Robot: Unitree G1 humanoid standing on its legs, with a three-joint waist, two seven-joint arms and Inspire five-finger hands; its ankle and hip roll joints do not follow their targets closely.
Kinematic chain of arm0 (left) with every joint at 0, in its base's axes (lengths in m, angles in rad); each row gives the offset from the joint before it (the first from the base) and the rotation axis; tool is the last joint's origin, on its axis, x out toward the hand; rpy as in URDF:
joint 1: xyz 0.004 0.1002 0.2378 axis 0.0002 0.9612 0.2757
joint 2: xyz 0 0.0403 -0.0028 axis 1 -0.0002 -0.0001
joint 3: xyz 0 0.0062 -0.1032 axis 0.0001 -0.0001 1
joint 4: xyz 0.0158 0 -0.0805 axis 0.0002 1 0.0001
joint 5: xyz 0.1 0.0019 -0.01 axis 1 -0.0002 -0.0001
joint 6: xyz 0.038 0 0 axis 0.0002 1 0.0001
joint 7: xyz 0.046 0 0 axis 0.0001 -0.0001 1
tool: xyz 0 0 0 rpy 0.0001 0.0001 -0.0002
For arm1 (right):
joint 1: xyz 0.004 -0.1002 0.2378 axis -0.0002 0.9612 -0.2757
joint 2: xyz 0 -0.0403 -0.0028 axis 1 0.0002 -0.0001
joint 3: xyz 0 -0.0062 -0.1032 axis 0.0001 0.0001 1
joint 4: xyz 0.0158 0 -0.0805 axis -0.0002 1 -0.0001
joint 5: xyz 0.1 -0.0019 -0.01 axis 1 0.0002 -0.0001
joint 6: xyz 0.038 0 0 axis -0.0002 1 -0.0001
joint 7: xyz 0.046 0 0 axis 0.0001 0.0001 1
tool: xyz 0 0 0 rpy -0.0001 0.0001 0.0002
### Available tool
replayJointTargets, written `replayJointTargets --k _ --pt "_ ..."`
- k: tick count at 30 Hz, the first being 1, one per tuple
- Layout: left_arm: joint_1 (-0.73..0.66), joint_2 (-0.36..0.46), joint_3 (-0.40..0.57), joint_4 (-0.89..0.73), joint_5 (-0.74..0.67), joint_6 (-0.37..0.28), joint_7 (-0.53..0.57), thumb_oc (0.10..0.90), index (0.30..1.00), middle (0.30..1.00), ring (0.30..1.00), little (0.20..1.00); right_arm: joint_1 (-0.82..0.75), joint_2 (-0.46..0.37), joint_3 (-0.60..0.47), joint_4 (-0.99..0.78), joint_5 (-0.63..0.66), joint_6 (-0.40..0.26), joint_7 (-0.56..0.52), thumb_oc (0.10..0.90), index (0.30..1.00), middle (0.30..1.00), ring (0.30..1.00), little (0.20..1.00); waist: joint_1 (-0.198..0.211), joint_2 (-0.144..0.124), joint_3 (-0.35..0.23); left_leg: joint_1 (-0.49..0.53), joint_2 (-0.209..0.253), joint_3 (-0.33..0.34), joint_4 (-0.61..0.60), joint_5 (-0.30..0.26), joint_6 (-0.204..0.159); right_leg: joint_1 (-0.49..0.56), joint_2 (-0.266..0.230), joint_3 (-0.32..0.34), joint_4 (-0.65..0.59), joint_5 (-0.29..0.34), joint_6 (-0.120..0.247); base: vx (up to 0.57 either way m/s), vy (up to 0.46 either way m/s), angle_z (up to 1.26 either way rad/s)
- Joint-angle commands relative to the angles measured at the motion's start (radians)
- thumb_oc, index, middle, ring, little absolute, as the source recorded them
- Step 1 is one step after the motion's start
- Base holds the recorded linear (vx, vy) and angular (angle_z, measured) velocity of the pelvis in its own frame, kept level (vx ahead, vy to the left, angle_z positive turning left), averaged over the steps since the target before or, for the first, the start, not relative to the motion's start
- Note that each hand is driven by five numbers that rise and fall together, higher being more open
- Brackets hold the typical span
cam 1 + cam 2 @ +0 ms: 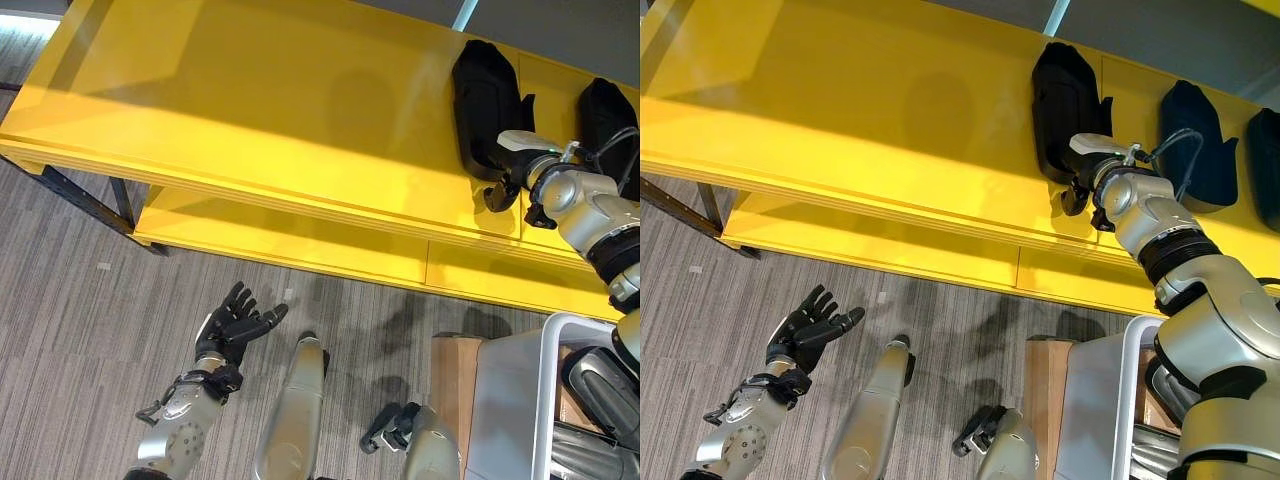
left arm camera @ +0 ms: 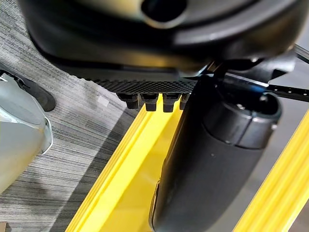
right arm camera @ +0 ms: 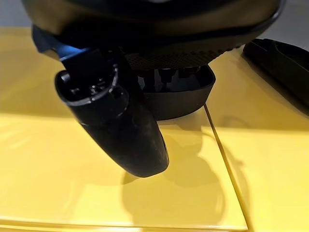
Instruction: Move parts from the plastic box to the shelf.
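Reaching onto the yellow shelf (image 1: 300,120), the right robot hand (image 1: 1085,185) sets down a black part (image 1: 1065,105), grip unclear; left robot hand (image 1: 235,325) hangs relaxed.

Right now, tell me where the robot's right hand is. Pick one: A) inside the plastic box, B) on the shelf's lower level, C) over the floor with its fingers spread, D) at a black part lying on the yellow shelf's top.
D: the right hand reaches over the yellow shelf to the near end of a black part lying on its top; the left hand is the one over the floor.
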Motion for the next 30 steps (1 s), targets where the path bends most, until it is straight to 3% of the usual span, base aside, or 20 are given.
replayJointTargets --k 1,30 --pt "-0.025 0.046 0.029 -0.075 -0.022 -0.085 -0.03 0.9 1.0 1.0 1.0 1.0 -0.148 -0.003 0.018 0.023 0.039 -0.013 -0.018 0.9 1.0 1.0 1.0 1.0 0.021 0.022 -0.035 0.043 0.088 -0.065 0.041 -0.139 -0.023 -0.051 -0.007 0.021 0.015 0.103 0.001 0.0 0.0 0.0" --pt "-0.038 0.06 0.027 -0.066 -0.028 -0.085 -0.03 0.9 1.0 1.0 1.0 1.0 -0.191 0.055 0.016 -0.001 0.088 -0.006 -0.025 0.9 1.0 1.0 1.0 1.0 0.025 0.014 -0.041 0.043 0.089 -0.067 0.036 -0.136 -0.02 -0.05 -0.001 0.022 0.004 0.112 0.003 0.0 0.0 0.0"
